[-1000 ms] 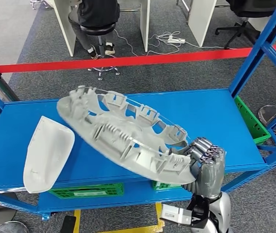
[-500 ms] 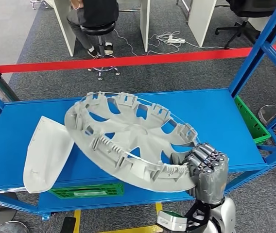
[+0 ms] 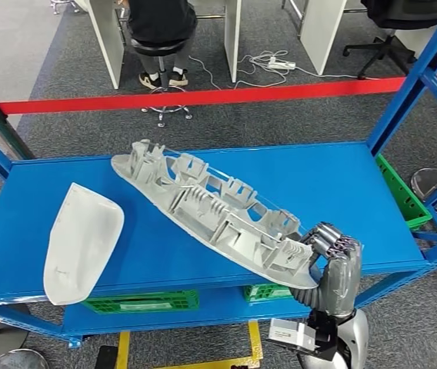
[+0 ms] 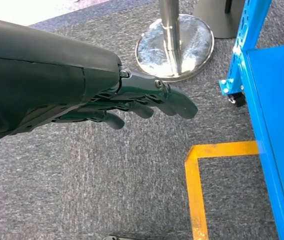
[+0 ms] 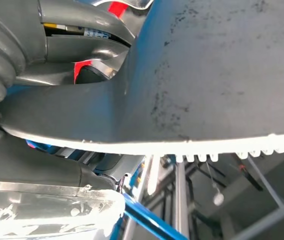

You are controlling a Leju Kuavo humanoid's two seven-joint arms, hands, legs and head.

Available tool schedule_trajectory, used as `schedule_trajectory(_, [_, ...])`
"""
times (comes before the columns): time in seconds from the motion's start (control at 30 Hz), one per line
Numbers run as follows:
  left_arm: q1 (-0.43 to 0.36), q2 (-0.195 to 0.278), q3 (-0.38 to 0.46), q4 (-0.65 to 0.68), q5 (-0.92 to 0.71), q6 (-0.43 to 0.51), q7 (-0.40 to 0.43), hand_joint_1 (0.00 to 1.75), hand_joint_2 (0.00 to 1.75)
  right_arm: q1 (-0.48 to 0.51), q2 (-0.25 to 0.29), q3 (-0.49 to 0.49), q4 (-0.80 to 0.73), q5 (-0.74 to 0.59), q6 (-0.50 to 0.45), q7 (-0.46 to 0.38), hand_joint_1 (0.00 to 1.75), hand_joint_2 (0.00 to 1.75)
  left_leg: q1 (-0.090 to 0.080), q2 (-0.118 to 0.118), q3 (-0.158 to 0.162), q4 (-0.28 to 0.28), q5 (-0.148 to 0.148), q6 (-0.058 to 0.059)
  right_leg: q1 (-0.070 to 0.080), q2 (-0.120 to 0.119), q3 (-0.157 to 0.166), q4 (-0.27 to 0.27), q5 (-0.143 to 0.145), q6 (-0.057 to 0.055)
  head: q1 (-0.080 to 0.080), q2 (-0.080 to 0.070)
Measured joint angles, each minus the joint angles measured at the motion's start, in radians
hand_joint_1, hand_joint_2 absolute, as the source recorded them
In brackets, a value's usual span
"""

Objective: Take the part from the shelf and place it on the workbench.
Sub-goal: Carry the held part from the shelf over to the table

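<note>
A large grey round wheel-cover part [image 3: 216, 211] hangs tilted above the blue shelf [image 3: 332, 181], its ribbed inner side facing me. My right hand [image 3: 333, 257] grips its near right rim at the shelf's front edge. The right wrist view shows the part's smooth grey face [image 5: 216, 75] close up, with the fingers [image 5: 84, 30] wrapped over its edge. My left hand [image 4: 133, 97] hangs over grey carpet with its fingers stretched out and holds nothing.
A smaller light grey shell part [image 3: 80, 242] lies on the shelf's left front. Green crates [image 3: 141, 301] sit on the lower level. Blue uprights [image 3: 413, 77] rise at the right. Behind a red barrier belt [image 3: 205, 98], a person sits on a stool [image 3: 158, 46].
The part has tipped from a flatter, face-on pose to a steeper, edge-on tilt. My right hand holding it has shifted slightly.
</note>
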Motion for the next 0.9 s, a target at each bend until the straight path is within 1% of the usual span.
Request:
schedule_trajectory(0.03, [0.001,0.0,0.0,0.0,0.0,0.0,0.0,0.0,1.75,-0.003,-0.005,0.007,0.001,-0.007,0.001,0.003,1.75,1.75,0.0,-0.001,0.001,0.001,-0.002,-0.003,0.0,0.0,0.036,-0.07,0.033,-0.002,0.0,0.0])
schedule_trajectory(0.07, [0.001,0.0,0.001,0.0,0.0,0.001,0.0,0.0,1.75,-0.007,-0.009,0.013,0.001,-0.012,0.001,0.004,1.75,1.75,-0.002,-0.001,0.0,0.004,-0.003,-0.008,0.001,-0.001,0.073,-0.137,0.056,-0.005,0.0,0.0])
schedule_trajectory(0.1, [0.001,-0.001,0.001,0.0,0.0,0.002,0.0,0.0,1.75,-0.011,-0.013,0.019,0.002,-0.015,0.001,0.006,1.75,1.75,-0.003,-0.002,-0.001,0.006,-0.004,-0.014,0.002,0.0,0.099,-0.186,0.069,-0.008,0.0,0.0])
schedule_trajectory(0.13, [0.002,-0.001,0.001,0.0,0.001,0.003,0.0,0.0,1.75,-0.014,-0.015,0.023,0.002,-0.018,0.001,0.007,1.75,1.75,-0.003,-0.002,-0.003,0.009,-0.004,-0.02,0.004,0.001,0.113,-0.211,0.072,-0.012,-0.001,0.0])
schedule_trajectory(0.2, [0.003,-0.001,0.002,0.0,0.001,0.006,0.001,0.0,1.75,-0.017,-0.02,0.027,0.002,-0.024,0.0,0.009,1.75,1.75,-0.001,-0.002,-0.006,0.012,-0.001,-0.032,0.009,0.004,0.114,-0.214,0.073,-0.021,-0.002,0.0])
schedule_trajectory(0.23, [0.003,-0.001,0.002,0.0,0.001,0.008,0.001,0.0,1.75,-0.017,-0.022,0.028,0.002,-0.027,0.0,0.01,1.75,1.75,0.001,-0.002,-0.007,0.015,-0.005,-0.037,0.009,0.004,0.114,-0.215,0.075,-0.026,-0.001,0.0])
schedule_trajectory(0.27, [0.002,-0.001,0.002,0.0,0.001,0.009,0.001,0.0,1.75,-0.018,-0.023,0.03,0.002,-0.03,0.0,0.011,1.75,1.75,0.003,-0.002,-0.012,0.028,-0.019,-0.043,0.009,0.003,0.114,-0.217,0.078,-0.032,-0.003,0.0])
schedule_trajectory(0.3, [0.002,-0.001,0.002,0.0,0.001,0.01,0.001,0.0,1.75,-0.019,-0.024,0.032,0.002,-0.032,-0.001,0.012,1.75,1.75,0.005,-0.002,-0.023,0.059,-0.044,-0.048,0.007,0.002,0.113,-0.219,0.08,-0.037,-0.004,0.0])
schedule_trajectory(0.33, [0.002,-0.001,0.002,0.0,0.001,0.011,0.002,0.0,1.75,-0.02,-0.025,0.033,0.002,-0.034,-0.001,0.012,1.75,1.75,0.007,-0.001,-0.043,0.109,-0.079,-0.053,0.007,0.0,0.112,-0.22,0.082,-0.041,-0.006,0.0])
schedule_trajectory(0.37, [0.003,-0.001,0.002,0.0,0.001,0.012,0.002,0.0,1.75,-0.02,-0.025,0.034,0.002,-0.036,-0.001,0.013,1.75,1.75,0.008,-0.001,-0.069,0.173,-0.115,-0.057,0.007,0.0,0.11,-0.219,0.083,-0.044,-0.008,0.0])
schedule_trajectory(0.4, [0.003,-0.001,0.002,0.0,0.001,0.013,0.003,0.0,1.75,-0.021,-0.026,0.035,0.002,-0.037,-0.001,0.013,1.75,1.75,0.01,-0.001,-0.093,0.235,-0.143,-0.06,0.008,-0.001,0.107,-0.219,0.085,-0.046,-0.007,0.0])
schedule_trajectory(0.43, [0.004,-0.001,0.002,0.0,0.001,0.013,0.003,0.0,1.75,-0.021,-0.026,0.035,0.003,-0.039,-0.001,0.013,1.75,1.75,0.011,-0.001,-0.107,0.274,-0.156,-0.062,0.008,-0.001,0.105,-0.219,0.086,-0.047,-0.008,0.0])
schedule_trajectory(0.47, [0.005,-0.001,0.002,0.0,0.001,0.014,0.004,0.0,1.75,-0.021,-0.027,0.036,0.004,-0.039,-0.001,0.014,1.75,1.75,0.012,-0.001,-0.104,0.279,-0.148,-0.062,0.009,-0.001,0.102,-0.219,0.088,-0.047,-0.008,0.0])
schedule_trajectory(0.5, [0.005,-0.001,0.003,0.0,0.001,0.014,0.004,0.0,1.75,-0.021,-0.028,0.036,0.005,-0.04,-0.001,0.014,1.75,1.75,0.014,-0.001,-0.083,0.246,-0.125,-0.061,0.008,-0.001,0.1,-0.218,0.091,-0.046,-0.008,0.0])
schedule_trajectory(0.53, [0.005,-0.001,0.003,0.0,0.001,0.014,0.004,0.0,1.75,-0.021,-0.029,0.036,0.005,-0.04,-0.001,0.014,1.75,1.75,0.014,-0.001,-0.048,0.186,-0.092,-0.06,0.008,0.0,0.099,-0.218,0.093,-0.044,-0.008,0.0])
schedule_trajectory(0.57, [0.004,-0.001,0.003,0.0,0.001,0.015,0.004,0.0,1.75,-0.021,-0.03,0.036,0.005,-0.04,-0.002,0.015,1.75,1.75,0.014,-0.001,-0.01,0.118,-0.066,-0.057,0.01,0.0,0.098,-0.218,0.095,-0.041,-0.008,0.0])
schedule_trajectory(0.6, [0.003,-0.001,0.003,0.0,0.001,0.015,0.004,0.0,1.75,-0.022,-0.03,0.036,0.005,-0.041,-0.002,0.015,1.75,1.75,0.014,-0.001,0.02,0.062,-0.05,-0.054,0.011,0.0,0.096,-0.217,0.097,-0.037,-0.007,0.0])
schedule_trajectory(0.63, [0.001,-0.001,0.003,0.0,0.0,0.015,0.004,0.0,1.75,-0.023,-0.031,0.036,0.005,-0.041,-0.002,0.015,1.75,1.75,0.013,-0.002,0.036,0.027,-0.043,-0.051,0.013,0.0,0.093,-0.216,0.1,-0.032,-0.006,0.0])
schedule_trajectory(0.7, [0.001,-0.001,0.003,0.0,0.0,0.016,0.004,0.0,1.75,-0.024,-0.031,0.038,0.005,-0.041,-0.002,0.015,1.75,1.75,0.009,-0.002,0.037,0.011,-0.041,-0.043,0.014,-0.001,0.087,-0.216,0.108,-0.019,-0.006,0.0])
schedule_trajectory(0.73, [0.002,-0.001,0.003,0.0,0.0,0.016,0.004,0.0,1.75,-0.024,-0.032,0.039,0.005,-0.041,-0.002,0.015,1.75,1.75,0.01,-0.001,0.033,0.01,-0.036,-0.036,0.012,-0.001,0.084,-0.215,0.11,-0.013,-0.006,0.0])
schedule_trajectory(0.77, [0.003,-0.001,0.004,0.0,0.0,0.017,0.004,0.0,1.75,-0.025,-0.033,0.04,0.006,-0.041,-0.002,0.015,1.75,1.75,0.01,0.0,0.031,0.007,-0.03,-0.028,0.01,-0.001,0.077,-0.207,0.101,-0.008,-0.006,0.0])
schedule_trajectory(0.8, [0.003,-0.001,0.004,0.0,0.001,0.017,0.004,0.0,1.75,-0.025,-0.033,0.041,0.006,-0.041,-0.002,0.015,1.75,1.75,0.011,0.001,0.027,0.004,-0.024,-0.019,0.009,0.0,0.065,-0.182,0.079,-0.004,-0.004,0.0])
schedule_trajectory(0.83, [0.002,-0.001,0.004,0.0,0.0,0.017,0.004,0.0,1.75,-0.025,-0.034,0.041,0.006,-0.041,-0.002,0.015,1.75,1.75,0.011,0.002,0.023,0.002,-0.018,-0.012,0.009,0.0,0.046,-0.137,0.043,-0.002,-0.002,0.0])
schedule_trajectory(0.9, [0.001,-0.001,0.004,0.0,0.0,0.017,0.004,0.0,1.75,-0.025,-0.037,0.043,0.007,-0.041,-0.002,0.015,1.75,1.75,0.007,0.004,0.01,0.003,-0.009,-0.005,0.009,0.0,0.0,-0.007,-0.035,0.002,0.001,0.0])
